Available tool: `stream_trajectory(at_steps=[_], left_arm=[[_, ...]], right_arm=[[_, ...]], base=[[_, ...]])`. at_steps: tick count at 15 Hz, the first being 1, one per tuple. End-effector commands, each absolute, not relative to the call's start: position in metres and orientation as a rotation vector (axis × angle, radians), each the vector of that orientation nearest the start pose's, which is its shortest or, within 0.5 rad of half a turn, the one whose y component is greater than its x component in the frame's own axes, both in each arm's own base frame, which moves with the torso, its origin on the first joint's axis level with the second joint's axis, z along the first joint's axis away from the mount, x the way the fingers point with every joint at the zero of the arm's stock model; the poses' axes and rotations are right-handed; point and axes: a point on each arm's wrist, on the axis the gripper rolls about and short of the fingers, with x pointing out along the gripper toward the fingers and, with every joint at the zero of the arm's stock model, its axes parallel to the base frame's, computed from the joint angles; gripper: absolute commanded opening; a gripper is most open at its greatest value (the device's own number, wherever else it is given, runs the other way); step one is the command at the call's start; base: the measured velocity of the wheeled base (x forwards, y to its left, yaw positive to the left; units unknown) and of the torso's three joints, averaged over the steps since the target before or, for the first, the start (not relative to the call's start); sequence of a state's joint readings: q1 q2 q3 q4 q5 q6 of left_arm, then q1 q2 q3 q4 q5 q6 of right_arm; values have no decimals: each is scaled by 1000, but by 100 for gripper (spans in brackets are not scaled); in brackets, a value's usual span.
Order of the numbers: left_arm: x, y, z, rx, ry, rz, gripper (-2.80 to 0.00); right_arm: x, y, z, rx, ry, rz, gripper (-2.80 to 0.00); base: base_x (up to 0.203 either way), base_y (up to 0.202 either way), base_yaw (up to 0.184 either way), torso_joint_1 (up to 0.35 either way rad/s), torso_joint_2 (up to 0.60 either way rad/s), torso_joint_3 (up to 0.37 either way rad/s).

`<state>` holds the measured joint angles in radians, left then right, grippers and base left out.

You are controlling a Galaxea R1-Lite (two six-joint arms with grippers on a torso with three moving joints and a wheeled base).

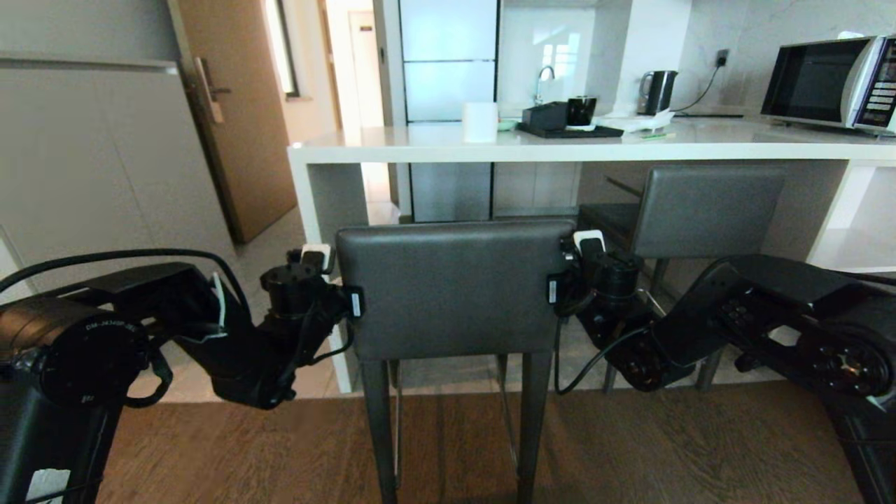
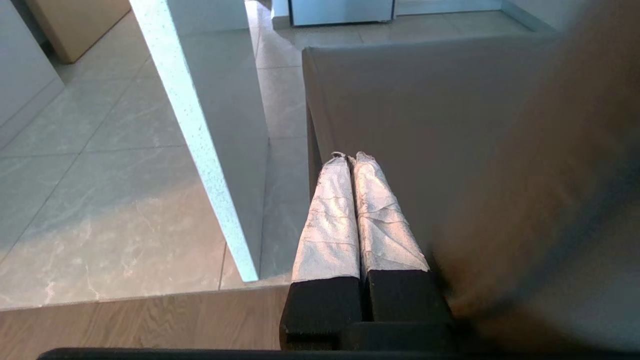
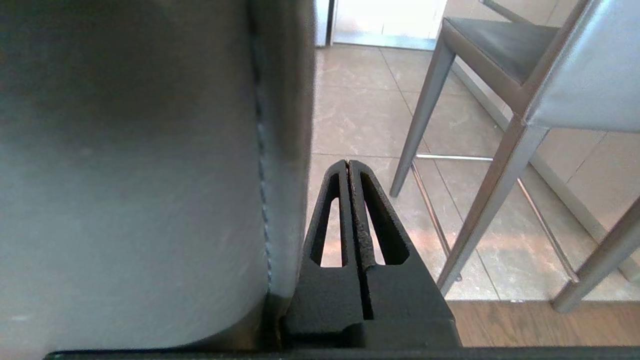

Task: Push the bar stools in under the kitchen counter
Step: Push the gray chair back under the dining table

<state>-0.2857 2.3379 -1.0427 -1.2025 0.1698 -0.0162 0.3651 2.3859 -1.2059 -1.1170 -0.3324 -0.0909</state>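
Pressed tight together, the tape-wrapped fingers (image 2: 350, 215) of my left gripper (image 2: 353, 159) hold nothing; they lie alongside the left edge of the near bar stool (image 1: 455, 287), just beside its backrest, with the seat showing beyond their tips. On the other side my right gripper (image 3: 348, 162) is the same: its black fingers (image 3: 370, 235) meet along their whole length with no gap, empty, resting right against the stitched right edge of that backrest. So I have one arm at each side of the stool, both at backrest height.

That near stool has a low, wide rectangular backrest in dark grey leather with softly rounded corners and a seam down its side, carried on slim dark legs with a thin metal footrest between them. It stands on the wooden floor at the edge of the pale tiles, its back towards me and its front facing the kitchen counter (image 1: 434, 148), close to the counter's left end panel but not under the top.

A second bar stool (image 1: 707, 210), matching the first, stands further on to my right on the tiles, its backrest just below the counter's thick white slab. On the counter sit a white roll (image 1: 480, 121), a dark tray (image 1: 570, 130), a kettle (image 1: 658, 91) and a microwave (image 1: 829, 82).
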Motion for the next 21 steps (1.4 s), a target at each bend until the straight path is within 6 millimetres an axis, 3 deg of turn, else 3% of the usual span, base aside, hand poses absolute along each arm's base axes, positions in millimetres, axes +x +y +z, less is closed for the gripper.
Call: stream_trajectory(at_steps=[1,4,10,18,21], left_arm=[[426,-122,55,2,81,-116,-280],[435,-124,57,3,74,-118,-280],[431,-126,65,-13,-6,-127,-280],[430,-124,61,59,-7,-124,-280],[430,-124,59,59,-2,-123,-280]], right_arm=[[433,155,61,-112,57,29,-280],[438,156,66,-101,33,26,-280],[437,155,66,-102,37,23,-280],[435,154,65,-107,44,22,-280],[435,154,65,-108,42,23,-280]], base=[[0,0,0,0,0,0],[0,0,0,0,0,0],[0,0,0,0,0,0],[0,0,0,0,0,0],[132,0,3,-4,3,7]])
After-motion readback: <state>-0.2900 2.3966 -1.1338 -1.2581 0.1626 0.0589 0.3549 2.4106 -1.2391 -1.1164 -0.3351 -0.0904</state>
